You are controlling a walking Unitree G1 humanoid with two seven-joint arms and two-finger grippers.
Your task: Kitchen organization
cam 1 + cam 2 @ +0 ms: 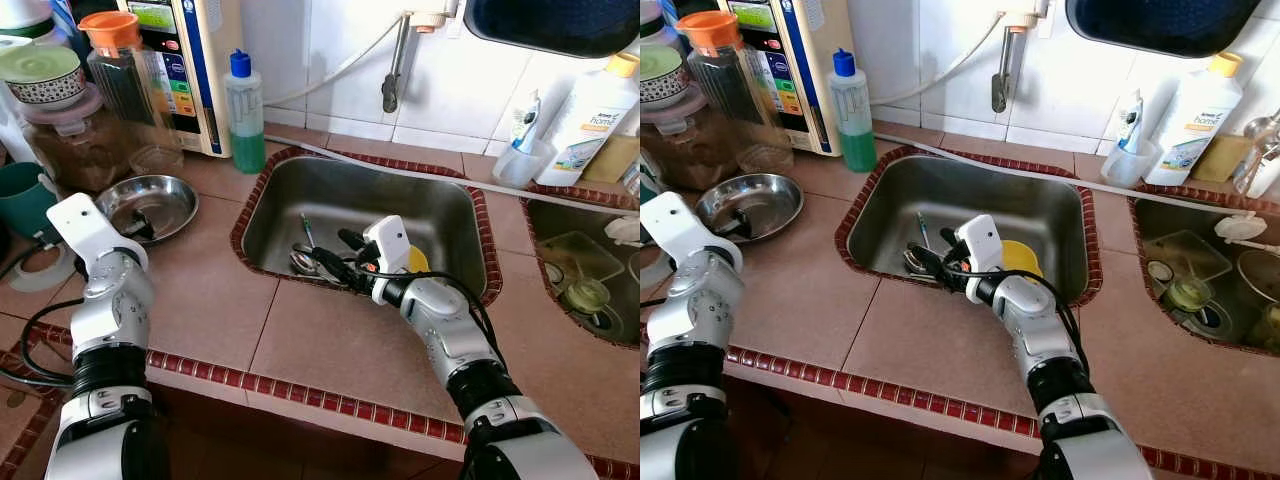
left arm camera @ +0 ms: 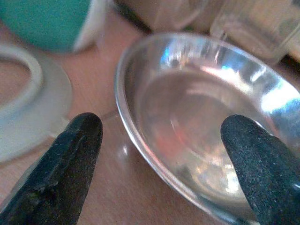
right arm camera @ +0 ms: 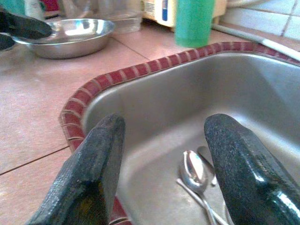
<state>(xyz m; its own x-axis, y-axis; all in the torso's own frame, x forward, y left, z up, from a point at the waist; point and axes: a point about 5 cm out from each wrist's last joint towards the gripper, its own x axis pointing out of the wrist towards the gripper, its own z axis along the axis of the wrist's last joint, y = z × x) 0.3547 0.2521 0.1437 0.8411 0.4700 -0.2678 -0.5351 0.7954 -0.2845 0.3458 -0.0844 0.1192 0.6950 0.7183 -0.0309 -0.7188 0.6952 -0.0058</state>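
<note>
The right claw (image 1: 335,262) hangs open over the front left corner of the sink (image 1: 420,195), its two black fingers (image 3: 91,173) spread and holding nothing; below them spoons (image 3: 194,171) lie on the sink floor near the front wall, and a yellow thing (image 1: 417,260), partly hidden by the wrist, sits well to the right of them; the sink is sunk in the tiled surface (image 1: 200,300), ringed by a dark red tile border; the left claw (image 2: 161,164) is open too, at the steel bowl (image 1: 150,205) near the surface's left edge, one finger (image 2: 70,159) outside the rim on the tile and the other (image 2: 262,168) over the bowl's inside, gripping nothing; just beside the bowl stand a teal cup (image 1: 25,198) and a white ring-shaped lid (image 1: 45,268); behind it, along the back left of the surface, are a brown jar (image 1: 75,140), a clear jug with an orange cap (image 1: 120,70) and a green bottle with a blue cap (image 1: 245,115); a tap (image 1: 395,70) hangs from the wall over the sink; a white bottle with a yellow cap (image 1: 590,115) stands at the back right, beside a second sink (image 1: 585,290).
</note>
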